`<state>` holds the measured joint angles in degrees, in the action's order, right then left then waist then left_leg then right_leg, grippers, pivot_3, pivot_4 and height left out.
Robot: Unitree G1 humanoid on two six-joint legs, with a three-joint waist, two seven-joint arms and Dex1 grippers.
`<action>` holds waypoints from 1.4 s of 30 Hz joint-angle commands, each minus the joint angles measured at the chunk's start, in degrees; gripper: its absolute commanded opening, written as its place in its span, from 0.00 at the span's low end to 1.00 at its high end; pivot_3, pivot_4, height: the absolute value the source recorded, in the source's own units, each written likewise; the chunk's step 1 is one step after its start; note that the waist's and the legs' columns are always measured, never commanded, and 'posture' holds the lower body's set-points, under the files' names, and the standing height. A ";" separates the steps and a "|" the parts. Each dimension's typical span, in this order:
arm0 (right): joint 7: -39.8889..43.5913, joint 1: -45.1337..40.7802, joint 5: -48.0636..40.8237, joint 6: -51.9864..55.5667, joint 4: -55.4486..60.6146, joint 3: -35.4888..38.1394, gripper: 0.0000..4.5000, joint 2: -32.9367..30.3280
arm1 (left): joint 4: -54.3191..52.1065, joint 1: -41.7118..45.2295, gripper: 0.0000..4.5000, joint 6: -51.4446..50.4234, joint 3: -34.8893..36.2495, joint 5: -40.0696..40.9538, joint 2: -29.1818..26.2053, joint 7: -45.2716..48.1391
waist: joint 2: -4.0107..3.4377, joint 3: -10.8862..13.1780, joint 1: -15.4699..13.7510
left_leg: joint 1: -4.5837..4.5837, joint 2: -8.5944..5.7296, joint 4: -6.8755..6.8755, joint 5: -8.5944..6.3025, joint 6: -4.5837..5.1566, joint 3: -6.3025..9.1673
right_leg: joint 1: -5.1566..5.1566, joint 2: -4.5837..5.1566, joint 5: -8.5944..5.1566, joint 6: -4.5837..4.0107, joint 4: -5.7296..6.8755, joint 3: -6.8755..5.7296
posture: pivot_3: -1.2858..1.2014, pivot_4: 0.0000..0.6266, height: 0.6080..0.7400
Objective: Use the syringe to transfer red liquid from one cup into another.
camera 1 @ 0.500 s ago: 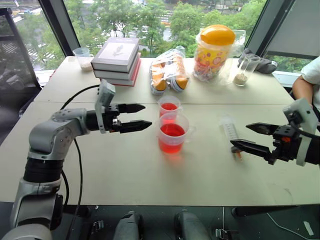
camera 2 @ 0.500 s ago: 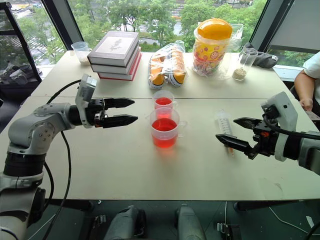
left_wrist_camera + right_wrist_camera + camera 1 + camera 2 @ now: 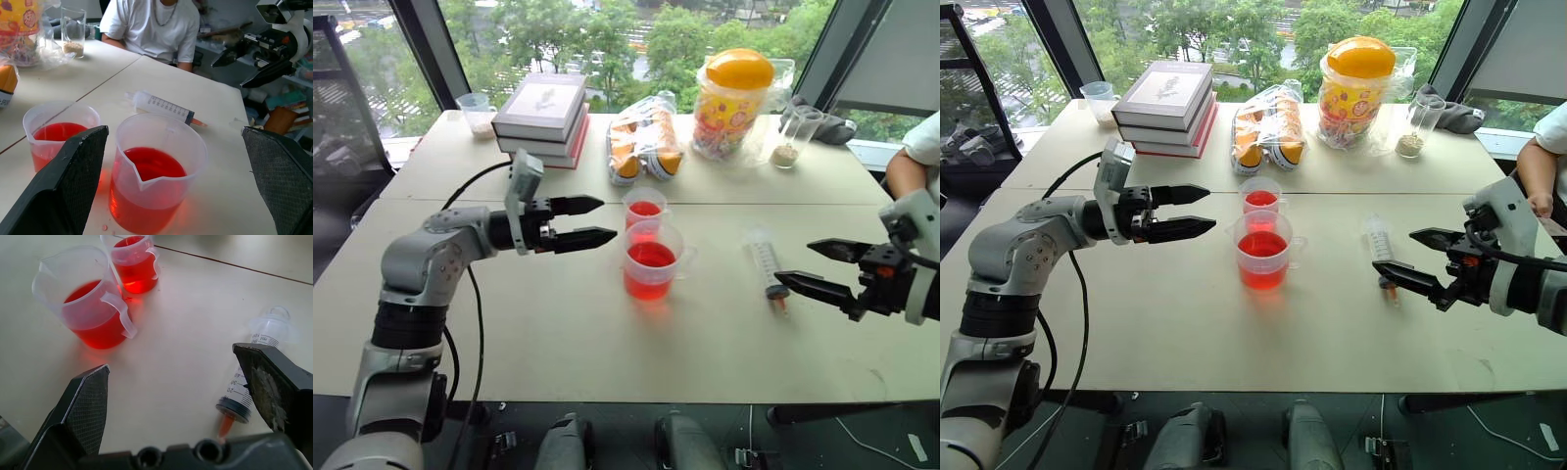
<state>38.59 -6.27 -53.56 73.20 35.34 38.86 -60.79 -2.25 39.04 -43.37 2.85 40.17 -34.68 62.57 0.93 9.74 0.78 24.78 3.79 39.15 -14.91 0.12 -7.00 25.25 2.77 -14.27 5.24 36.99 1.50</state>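
Cups: larger cup (image 3: 651,261) half-full red liquid (image 3: 651,256) | smaller cup (image 3: 644,210) likewise | left gripper (image 3: 589,222), right gripper (image 3: 818,266) spread, empty

The right pincer (image 3: 181,396) hangs spread wide over the desk (image 3: 186,308), nothing between its 2 fingers (image 3: 85,406). The syringe (image 3: 252,372) lies flat just beside one finger, orange tip toward the camera. Beyond sit the larger cup (image 3: 83,296) and smaller cup (image 3: 132,262), both holding red liquid (image 3: 100,330).
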 commanded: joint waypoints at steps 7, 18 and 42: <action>-0.62 -3.85 0.49 5.59 -6.72 -6.24 0.98 -8.62 | -0.02 0.45 1.00 2.54 -1.30 -1.12 1.41 1.35 | 0.00 0.00 0.05 | 0.00 0.00 0.00 0.00 0.00 -0.01 | 0.01 0.01 0.00 -0.01 0.00 0.00 | 0.52 0.24 1.00; 0.76 -36.04 16.97 4.24 -41.27 -41.90 0.98 -4.77 | 1.21 1.08 1.00 4.70 -2.05 -2.30 3.05 1.98 | 0.01 0.01 0.27 | -0.01 0.01 -0.06 -0.01 0.01 -0.21 | 0.13 0.01 -0.01 -0.03 -0.01 0.14 | 0.52 0.24 1.00; 19.12 -62.79 53.14 -19.68 -92.85 -65.37 0.57 20.57 | -5.31 -4.75 1.00 4.56 0.60 -0.87 2.63 -3.58 | -0.05 0.01 0.34 | 0.22 0.02 0.00 -0.01 0.02 -0.43 | 0.31 -0.02 0.14 0.22 0.10 0.09 | 0.52 0.24 1.00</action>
<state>56.18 -68.24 -1.24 53.41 -57.03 -27.48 -40.89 -5.49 33.92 -39.51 1.67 38.26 -31.84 59.41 0.87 9.75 1.12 24.99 3.82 39.14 -14.92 0.14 -7.43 25.56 2.75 -14.13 5.46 37.10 1.59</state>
